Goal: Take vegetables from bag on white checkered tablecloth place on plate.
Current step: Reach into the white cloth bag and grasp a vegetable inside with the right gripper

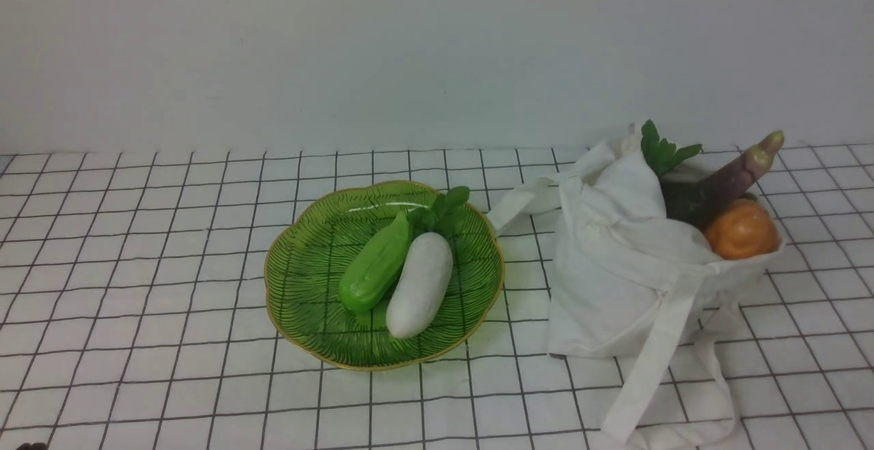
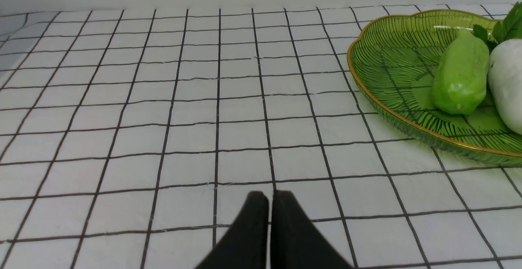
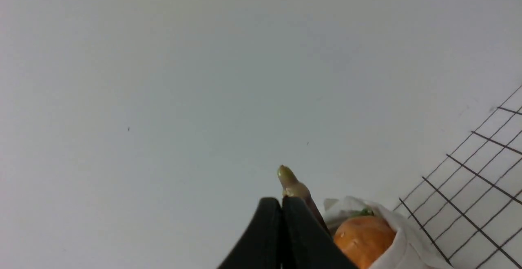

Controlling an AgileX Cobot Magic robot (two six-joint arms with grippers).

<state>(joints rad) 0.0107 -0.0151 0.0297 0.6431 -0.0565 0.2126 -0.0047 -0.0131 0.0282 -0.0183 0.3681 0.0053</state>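
The left claw [image 2: 270, 197] is closed and empty above the checkered cloth [image 2: 163, 97]. The right claw [image 3: 281, 203] is also shut on nothing, with the eggplant [image 3: 290, 181] tip just beyond it. In the front view, the bag [image 1: 614, 279] sits at lower right on the table, with the eggplant, an orange vegetable [image 1: 742, 229] and leaves [image 1: 661, 149] poking out. The plate [image 1: 307, 279] at centre holds a green vegetable [image 1: 375, 265] and a white vegetable [image 1: 420, 286].

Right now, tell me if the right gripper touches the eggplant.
Apart. Front view shows the eggplant with no gripper near; the right gripper just overlaps it in wrist view.
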